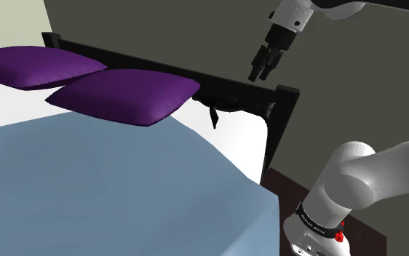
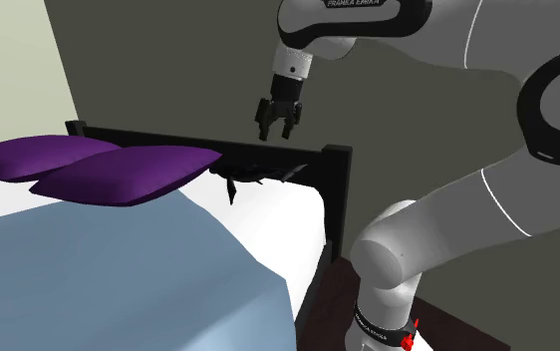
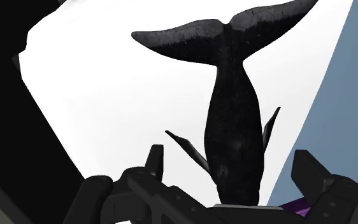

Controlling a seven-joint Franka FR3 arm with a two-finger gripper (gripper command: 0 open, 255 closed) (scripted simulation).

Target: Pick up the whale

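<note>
A black whale with a forked tail and thin side fins lies on the white sheet. It rests close against the black headboard, between the nearer purple pillow and the bed's corner post. The whale is small and dark against the headboard in the shoulder view. In the second exterior view the whale sits just below the headboard rail. My gripper hangs above the headboard and over the whale, pointing down, apart from it. My gripper is open, and in the wrist view my gripper has nothing between its fingers.
Two purple pillows lie along the headboard. A blue-grey blanket covers the lower bed. The black corner post stands beside the whale. An olive wall is behind, with dark floor by the arm's base.
</note>
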